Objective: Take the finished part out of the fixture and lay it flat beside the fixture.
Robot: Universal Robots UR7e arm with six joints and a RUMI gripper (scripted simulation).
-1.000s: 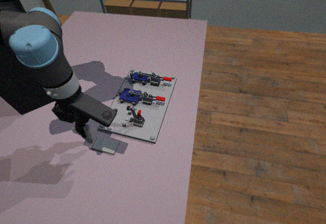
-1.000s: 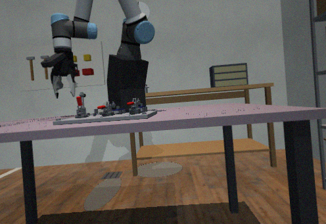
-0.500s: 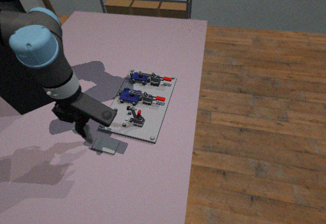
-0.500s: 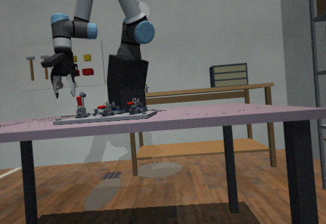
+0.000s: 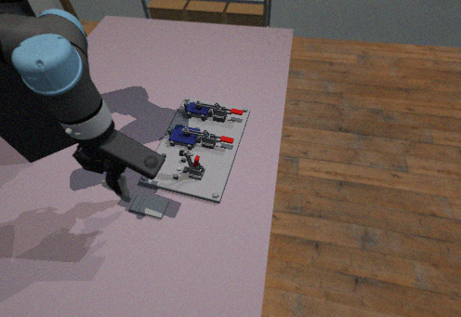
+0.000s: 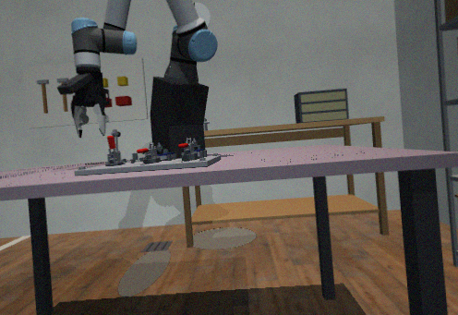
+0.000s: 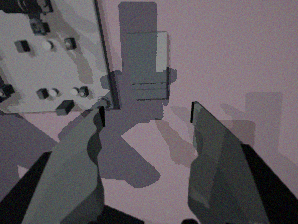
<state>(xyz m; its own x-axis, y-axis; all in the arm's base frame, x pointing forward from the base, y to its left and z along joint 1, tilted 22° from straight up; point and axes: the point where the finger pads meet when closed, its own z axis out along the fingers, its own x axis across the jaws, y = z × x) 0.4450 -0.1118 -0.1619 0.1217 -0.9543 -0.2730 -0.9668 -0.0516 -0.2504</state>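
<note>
The finished part (image 5: pixel 149 204) (image 7: pixel 145 60) is a grey slab with a slot across it near one end. It lies flat on the table beside the fixture plate (image 5: pixel 223 166) (image 6: pixel 92 172) (image 7: pixel 25 67), not touching it. My gripper (image 5: pixel 116 190) (image 6: pixel 91 133) (image 7: pixel 147 105) is open and empty, raised above the table, with the part ahead of the fingertips in the wrist view. A blue blank (image 5: pixel 198 108) and a second blue blank (image 5: pixel 182 136) sit under clamps with lowered red handles. The third station holds no part, and its clamp stands open with its red handle (image 5: pixel 197 161) (image 6: pixel 111 142) upright.
The upright clamp and the small pins at the empty station stand close to the part's side of the fixture. The table's long edge (image 5: pixel 274 194) runs beyond the fixture. A shelf with boxes (image 5: pixel 206 10) and a wooden bench (image 6: pixel 295 126) are in the background.
</note>
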